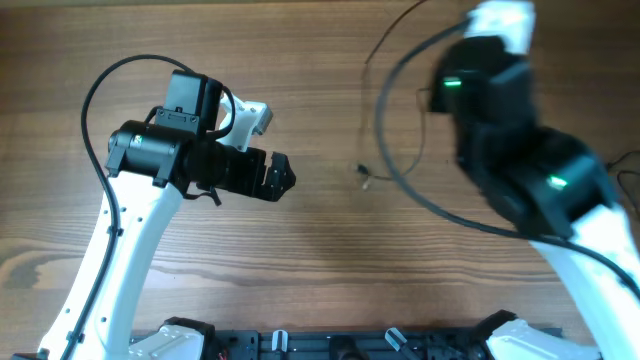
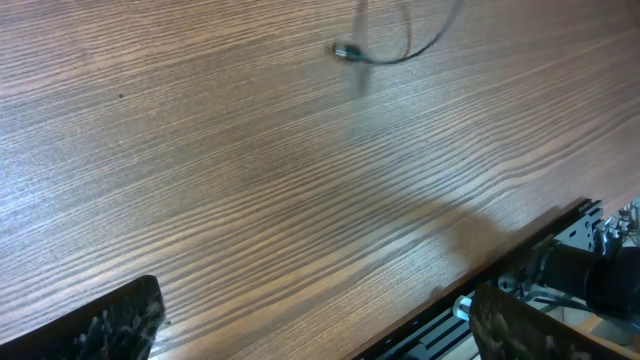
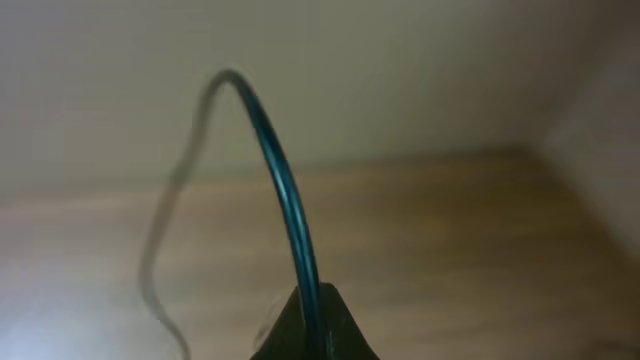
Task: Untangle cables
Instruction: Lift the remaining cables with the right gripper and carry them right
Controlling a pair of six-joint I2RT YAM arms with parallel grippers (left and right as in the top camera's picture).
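A thin black cable (image 1: 381, 120) hangs in a loop over the wooden table at the upper middle, with a small plug end (image 1: 363, 174) near the table. The plug (image 2: 346, 51) and part of the loop (image 2: 405, 52) also show at the top of the left wrist view. My right gripper (image 3: 312, 315) is shut on the cable (image 3: 285, 190), which rises from between its fingertips and curves left; the right arm (image 1: 510, 150) is lifted high and blurred. My left gripper (image 1: 280, 177) is open and empty, well above the table, left of the plug; its fingers (image 2: 320, 325) stand wide apart.
The wooden table (image 1: 300, 270) fills the overhead view. A black rail with arm mounts (image 1: 350, 345) runs along the front edge and shows in the left wrist view (image 2: 560, 255). A thicker black arm cable (image 1: 95, 90) loops beside the left arm.
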